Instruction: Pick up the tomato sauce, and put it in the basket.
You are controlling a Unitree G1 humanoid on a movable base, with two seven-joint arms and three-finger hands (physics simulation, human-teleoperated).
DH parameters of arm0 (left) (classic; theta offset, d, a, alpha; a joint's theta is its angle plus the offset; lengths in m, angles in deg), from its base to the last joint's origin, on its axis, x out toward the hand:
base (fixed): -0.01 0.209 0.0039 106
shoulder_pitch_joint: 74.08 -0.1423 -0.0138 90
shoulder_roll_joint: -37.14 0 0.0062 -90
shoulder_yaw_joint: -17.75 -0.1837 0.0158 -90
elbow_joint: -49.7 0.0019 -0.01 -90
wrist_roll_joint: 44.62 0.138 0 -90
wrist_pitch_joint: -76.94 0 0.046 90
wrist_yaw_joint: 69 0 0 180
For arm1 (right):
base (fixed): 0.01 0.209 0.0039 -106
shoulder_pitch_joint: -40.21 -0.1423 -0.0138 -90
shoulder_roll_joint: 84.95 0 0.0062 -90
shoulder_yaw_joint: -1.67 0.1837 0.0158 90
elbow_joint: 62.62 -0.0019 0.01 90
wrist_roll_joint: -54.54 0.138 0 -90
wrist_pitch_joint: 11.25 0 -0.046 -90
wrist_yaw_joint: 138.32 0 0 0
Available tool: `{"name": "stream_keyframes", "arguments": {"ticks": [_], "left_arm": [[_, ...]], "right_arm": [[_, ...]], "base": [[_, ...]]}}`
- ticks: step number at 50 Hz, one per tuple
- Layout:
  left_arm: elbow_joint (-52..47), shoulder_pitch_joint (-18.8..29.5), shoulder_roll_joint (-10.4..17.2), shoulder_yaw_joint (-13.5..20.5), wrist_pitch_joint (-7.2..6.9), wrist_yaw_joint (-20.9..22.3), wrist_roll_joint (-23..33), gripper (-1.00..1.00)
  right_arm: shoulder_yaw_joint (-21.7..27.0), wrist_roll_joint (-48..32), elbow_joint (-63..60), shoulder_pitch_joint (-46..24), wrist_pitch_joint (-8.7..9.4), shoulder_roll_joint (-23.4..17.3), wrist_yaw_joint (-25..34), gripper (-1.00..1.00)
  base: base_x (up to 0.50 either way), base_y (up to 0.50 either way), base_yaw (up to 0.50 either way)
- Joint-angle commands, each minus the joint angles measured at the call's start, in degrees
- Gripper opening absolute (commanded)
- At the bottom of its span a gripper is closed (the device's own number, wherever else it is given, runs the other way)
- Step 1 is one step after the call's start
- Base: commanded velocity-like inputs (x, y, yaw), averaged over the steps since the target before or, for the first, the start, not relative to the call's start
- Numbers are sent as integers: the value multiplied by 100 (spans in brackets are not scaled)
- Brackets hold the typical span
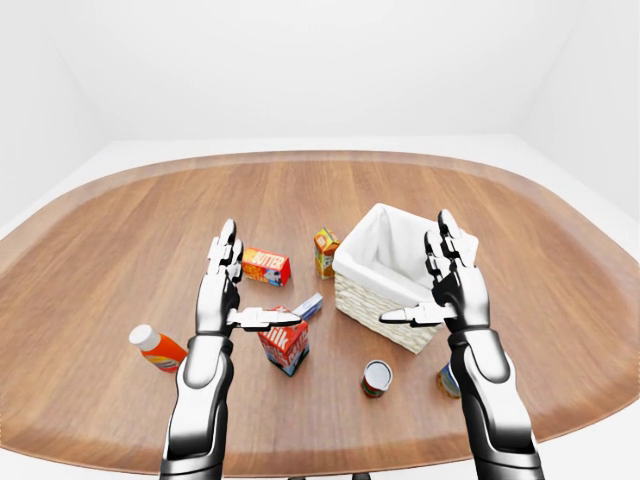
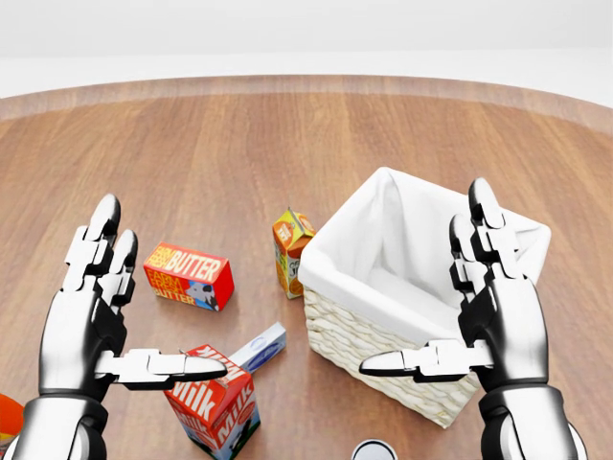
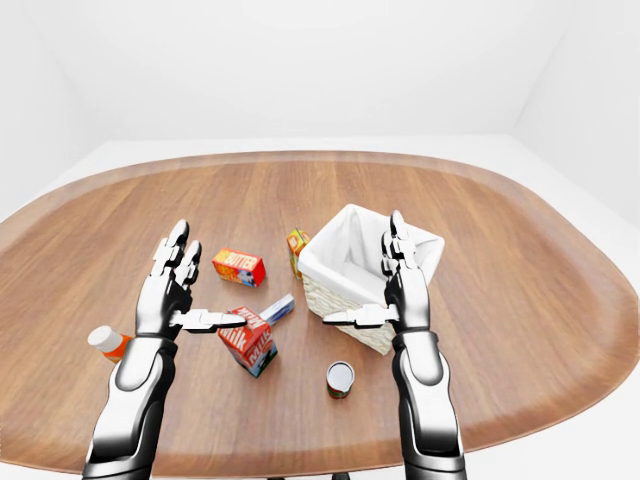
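The tomato sauce can [image 1: 376, 378], red-labelled with a silver top, stands on the wooden table [image 1: 120, 240] between my two forearms in the left-eye view. Only its top rim [image 2: 374, 450] shows at the bottom edge of the head view. Up and to the right of it stands the wicker basket [image 1: 372, 303] with a white cloth lining, nothing visible inside. My left hand [image 2: 153, 297] and my right hand [image 2: 421, 278] are raised above the table, fingers straight up and thumbs pointing inward. Both are open and hold nothing. The right hand hovers over the basket's near wall.
A milk carton [image 2: 213, 401] sits under my left thumb, with a small blue-white box [image 2: 261, 347] beside it. A butter box [image 2: 189, 276] and an orange juice carton [image 2: 291, 245] lie left of the basket. An orange bottle [image 1: 155, 346] lies at left, another can [image 1: 447, 380] behind my right forearm.
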Motion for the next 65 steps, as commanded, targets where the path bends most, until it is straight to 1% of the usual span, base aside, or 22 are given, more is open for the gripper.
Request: {"name": "stream_keyframes", "arguments": {"ticks": [1,16,39,47,50,52,57,58,61,65], "left_arm": [[9,-1,0,-1,0,3,0,95],[20,2,1,-1,0,0,6,95],[47,-26,-5,-15,0,4,29,95],[49,-39,-7,-22,0,5,34,95],[31,-43,-8,-20,0,7,35,95],[53,-26,-6,-20,0,6,39,95],[112,-8,-5,-19,0,2,43,95],[137,-20,-6,-32,0,5,55,96],[139,-29,-9,-34,0,6,58,95],[153,-27,-8,-36,0,8,62,95]], "right_arm": [[-6,-20,-84,8,0,-10,-8,100],[-12,-140,-21,-12,0,-27,17,100],[333,-101,-4,-314,0,-260,262,100],[405,-92,-130,-305,0,-325,570,100],[391,-97,-217,-259,0,-331,725,100],[335,-122,-303,-176,0,-358,963,100],[350,-151,-353,-149,0,-345,1185,100],[47,-296,-605,246,0,-483,1787,100],[101,-437,-649,284,0,-361,1990,100],[122,-506,-645,289,0,-293,2046,100]], "base": [[0,0,0],[0,0,0],[0,0,0],[0,0,0],[0,0,0],[0,0,0],[0,0,0],[0,0,0],[0,0,0],[0,0,0]]}}
